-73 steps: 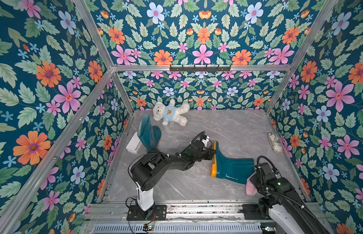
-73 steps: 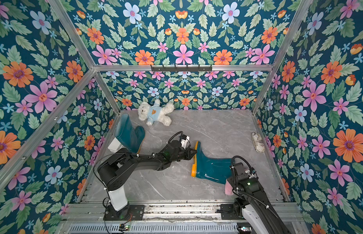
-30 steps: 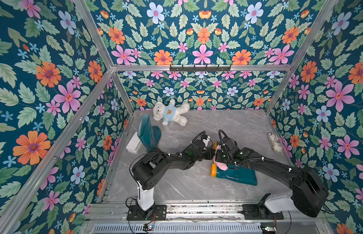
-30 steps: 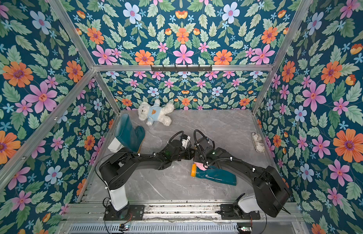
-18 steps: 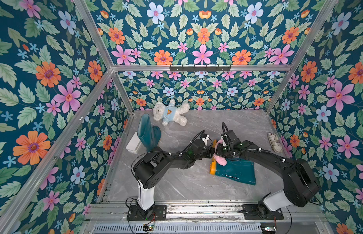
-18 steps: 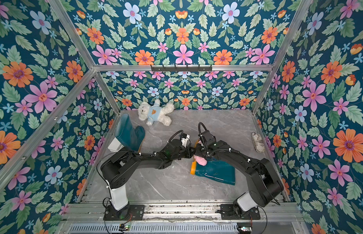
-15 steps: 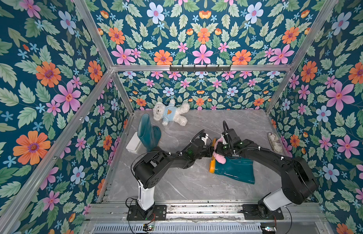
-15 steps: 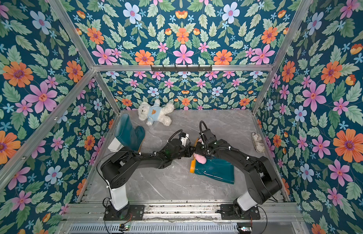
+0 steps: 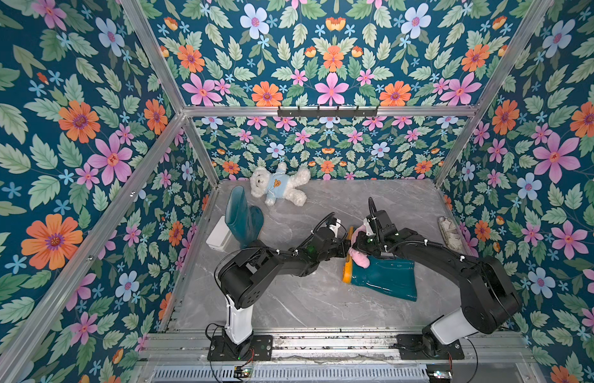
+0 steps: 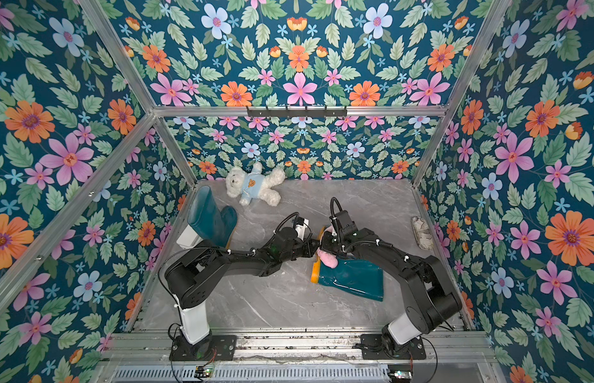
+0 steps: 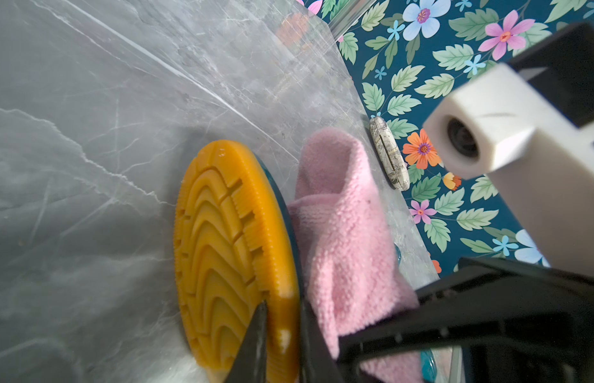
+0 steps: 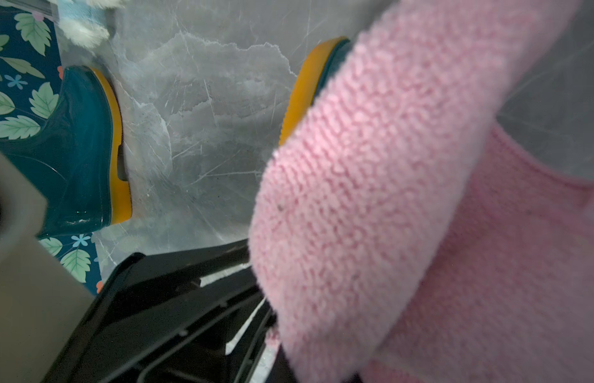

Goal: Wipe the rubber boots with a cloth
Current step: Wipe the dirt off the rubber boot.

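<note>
One teal rubber boot point(image 9: 385, 278) point(image 10: 352, 277) lies on its side on the grey floor, its orange sole point(image 11: 222, 248) facing left. My left gripper point(image 9: 347, 247) point(image 11: 282, 318) is shut on the rim of that sole. My right gripper point(image 9: 357, 247) point(image 10: 324, 245) is shut on a pink cloth point(image 9: 360, 257) point(image 12: 405, 199), which rests on the boot's foot just behind the sole; the cloth hides the fingertips. The other boot point(image 9: 241, 219) point(image 12: 73, 149) stands upright at the left wall.
A white teddy bear point(image 9: 277, 189) lies at the back wall. A white box point(image 9: 219, 233) sits beside the standing boot. A small patterned object point(image 9: 450, 232) lies along the right wall. Both arms meet mid-floor.
My right arm swung in from the front right with the cloth and laid it on the boot's foot, then slid it a little farther back. The left gripper kept its hold on the sole.
</note>
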You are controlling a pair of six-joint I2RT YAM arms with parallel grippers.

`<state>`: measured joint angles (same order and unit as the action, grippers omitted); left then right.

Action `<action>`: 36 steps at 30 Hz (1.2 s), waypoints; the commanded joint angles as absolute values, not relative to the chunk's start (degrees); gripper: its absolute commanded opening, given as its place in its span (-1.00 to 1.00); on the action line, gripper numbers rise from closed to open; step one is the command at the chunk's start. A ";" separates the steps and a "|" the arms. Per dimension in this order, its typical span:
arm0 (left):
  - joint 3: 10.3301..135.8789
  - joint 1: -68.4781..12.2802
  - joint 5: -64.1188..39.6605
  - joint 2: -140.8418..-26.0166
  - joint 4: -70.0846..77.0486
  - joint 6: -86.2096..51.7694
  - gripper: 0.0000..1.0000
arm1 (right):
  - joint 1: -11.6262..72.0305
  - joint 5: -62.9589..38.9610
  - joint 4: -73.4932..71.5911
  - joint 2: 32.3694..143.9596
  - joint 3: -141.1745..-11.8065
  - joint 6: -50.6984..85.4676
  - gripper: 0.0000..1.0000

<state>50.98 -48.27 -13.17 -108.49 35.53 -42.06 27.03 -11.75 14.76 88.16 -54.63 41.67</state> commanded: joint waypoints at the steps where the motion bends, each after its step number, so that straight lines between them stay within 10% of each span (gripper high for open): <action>1: 50.10 -48.51 -14.81 -109.78 19.78 -41.66 -0.87 | 26.15 -2.24 5.46 87.34 -54.08 41.48 -1.00; 36: 50.36 -48.43 -15.33 -111.18 20.30 -41.84 -0.88 | 19.31 -11.71 19.65 100.22 -72.24 45.41 -1.00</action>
<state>51.35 -48.31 -14.59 -109.97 36.71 -42.06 19.49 -7.01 14.94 97.41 -70.87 42.76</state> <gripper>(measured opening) 0.168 0.088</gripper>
